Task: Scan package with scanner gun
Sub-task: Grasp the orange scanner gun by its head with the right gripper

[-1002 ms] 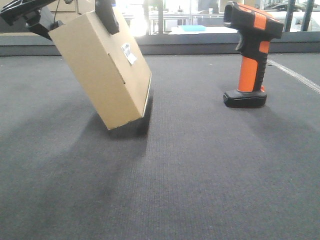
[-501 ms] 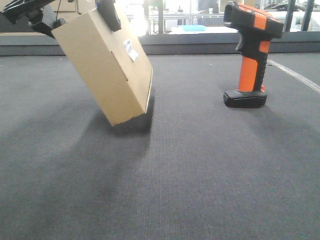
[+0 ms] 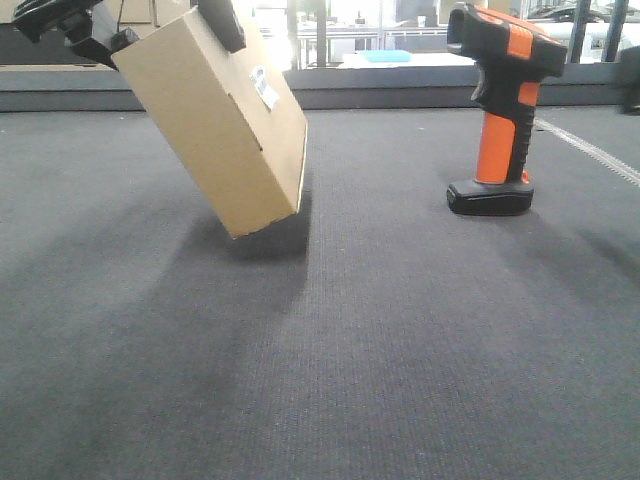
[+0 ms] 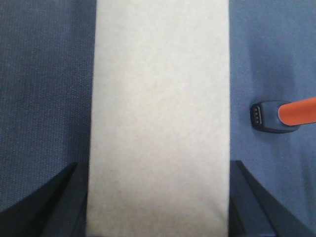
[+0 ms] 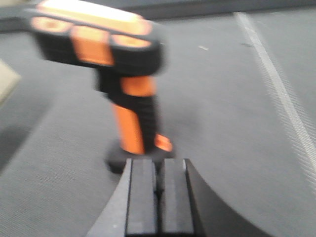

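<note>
A brown cardboard package (image 3: 215, 130) with a small white label (image 3: 264, 87) hangs tilted, its low corner just over the dark carpet. My left gripper (image 3: 150, 22) is shut on its upper end, with one black finger on each side. In the left wrist view the package (image 4: 158, 98) fills the space between the fingers of the left gripper (image 4: 158, 197). The orange and black scanner gun (image 3: 500, 120) stands upright on its base at the right, and also shows in the left wrist view (image 4: 284, 114). My right gripper (image 5: 158, 173) is shut and empty, still well to the right of the scanner.
A white line (image 3: 590, 148) runs across the carpet at the far right. A low dark ledge (image 3: 400, 85) borders the back of the carpet, with bright shelves and tables behind it.
The package has risen a little and shifted right in my left gripper. A dark part of the right arm now shows at the right edge of the front view.
</note>
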